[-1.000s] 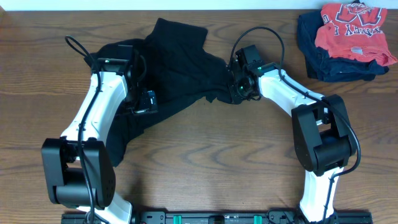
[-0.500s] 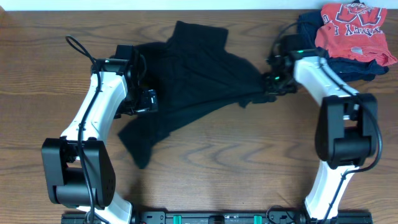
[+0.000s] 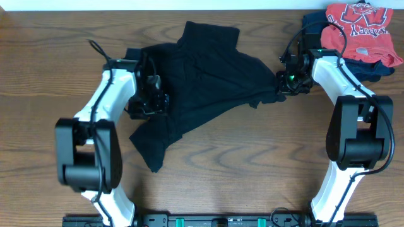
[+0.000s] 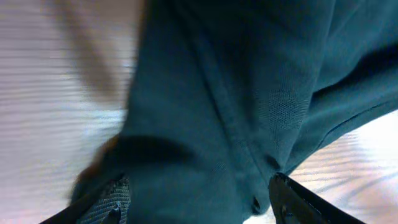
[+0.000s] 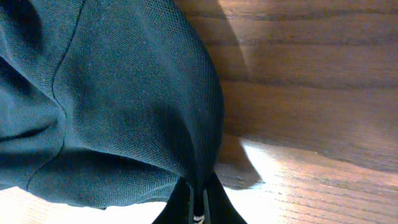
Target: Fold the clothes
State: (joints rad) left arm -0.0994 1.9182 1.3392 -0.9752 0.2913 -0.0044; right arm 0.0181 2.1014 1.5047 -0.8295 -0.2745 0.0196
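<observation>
The black T-shirt lies crumpled across the back middle of the wooden table, with one sleeve trailing toward the front left. My right gripper (image 3: 281, 82) is shut on the T-shirt's right edge; in the right wrist view the fabric (image 5: 112, 93) is pinched between the closed fingertips (image 5: 199, 205). My left gripper (image 3: 154, 101) sits over the T-shirt's left part. In the left wrist view its fingers (image 4: 199, 202) are wide apart with fabric (image 4: 236, 93) bunched between them. No logo or tag shows.
A red T-shirt with white lettering (image 3: 356, 22) lies on a dark navy folded garment (image 3: 315, 38) at the back right corner, just behind my right arm. Bare wood table (image 3: 240, 164) shows in front of the black T-shirt.
My right gripper has dragged the black T-shirt's edge to the right, toward the back right pile, and the cloth shifted and stretched with it. My left gripper has moved slightly right over the fabric.
</observation>
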